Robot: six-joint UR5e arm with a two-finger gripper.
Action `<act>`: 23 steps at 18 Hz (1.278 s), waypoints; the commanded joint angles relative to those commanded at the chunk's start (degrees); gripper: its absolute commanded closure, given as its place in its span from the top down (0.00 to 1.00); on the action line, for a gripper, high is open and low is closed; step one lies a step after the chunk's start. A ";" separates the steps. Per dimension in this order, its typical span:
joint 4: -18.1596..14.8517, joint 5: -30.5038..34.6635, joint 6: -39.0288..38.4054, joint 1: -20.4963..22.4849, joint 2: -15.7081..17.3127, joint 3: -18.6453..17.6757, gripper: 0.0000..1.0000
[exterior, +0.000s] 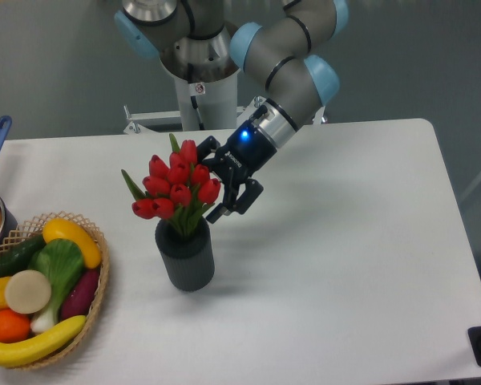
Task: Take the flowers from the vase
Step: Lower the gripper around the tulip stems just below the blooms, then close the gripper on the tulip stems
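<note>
One arm, one bunch, nothing grabbed yet. On the white table (345,241) the dark ribbed vase (186,257) stands upright near the middle-left with the flowers (176,186) sticking out of its mouth, and a wicker fruit basket (44,293) sits well off to its left. So I'd call this the approach step. The gripper (216,183) is right up against the right side of the blooms, fingers spread wide and holding nothing. One finger is partly hidden behind the red heads, the other shows just beside the rightmost tulip, so whether any bloom is actually between them, can't tell. Next move probably needs the fingers around the stems or the bunch, a close, then a straight lift out.
</note>
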 joint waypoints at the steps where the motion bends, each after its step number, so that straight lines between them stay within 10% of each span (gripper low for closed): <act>1: 0.00 -0.18 0.00 0.00 -0.17 0.00 1.00; 12: 0.00 -2.99 -1.05 -2.90 -3.87 3.07 0.99; 23: 0.00 -2.99 -2.89 -2.81 -4.13 3.08 0.46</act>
